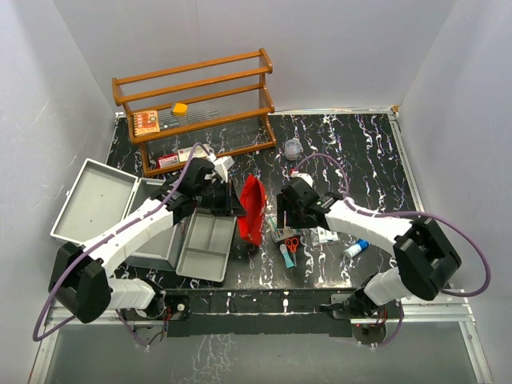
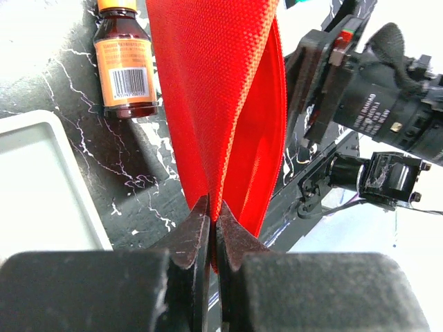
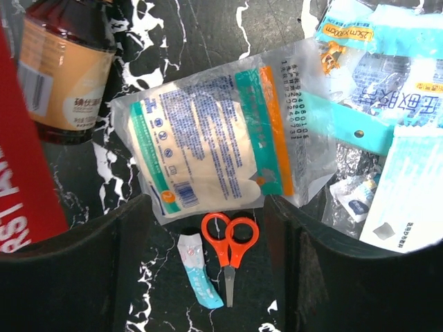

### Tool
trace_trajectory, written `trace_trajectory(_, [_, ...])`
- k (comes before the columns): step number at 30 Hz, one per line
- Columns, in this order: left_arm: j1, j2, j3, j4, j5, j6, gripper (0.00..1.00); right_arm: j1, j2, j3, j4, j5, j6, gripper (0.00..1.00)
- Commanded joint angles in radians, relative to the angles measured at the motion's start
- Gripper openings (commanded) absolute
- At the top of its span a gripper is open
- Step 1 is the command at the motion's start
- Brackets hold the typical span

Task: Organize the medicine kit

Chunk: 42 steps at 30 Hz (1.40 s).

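The medicine kit [image 1: 93,200], a silver-grey metal case, stands open at the left. Its grey three-compartment tray [image 1: 206,246] lies on the table beside it. My left gripper [image 2: 213,207] is shut on the edge of a red fabric pouch [image 2: 221,90], holding it upright in the table's middle [image 1: 253,210]. My right gripper [image 3: 208,207] is open, hovering over a gauze packet [image 3: 214,138], small orange-handled scissors [image 3: 230,245] and a blue-white sachet [image 3: 197,277]. Nothing is gripped between its fingers [image 3: 104,263].
A brown bottle with an orange label [image 2: 124,62] lies beside the pouch. More packets [image 3: 401,90] and a blue-capped vial [image 1: 357,248] lie to the right. A brown wooden rack [image 1: 200,108] stands at the back, with a small round object [image 1: 293,148] near it.
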Motion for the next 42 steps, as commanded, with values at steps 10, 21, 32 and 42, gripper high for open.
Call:
trace_trajectory(10, [-0.005,-0.089,0.025,-0.026,-0.051,0.010,0.00,0.040,0.123,0.086,0.003,0.121,0.016,0.59])
trace_trajectory(21, [-0.005,-0.100,0.017,-0.015,-0.039,0.016,0.00,0.039,0.175,0.048,0.026,0.133,0.012,0.54])
trace_trajectory(32, [-0.005,-0.109,0.015,-0.015,-0.039,0.019,0.00,0.039,0.133,-0.004,0.107,0.035,0.027,0.13])
trace_trajectory(42, [-0.005,-0.094,0.018,-0.009,-0.040,0.013,0.00,0.039,0.055,-0.004,0.099,0.076,0.043,0.00])
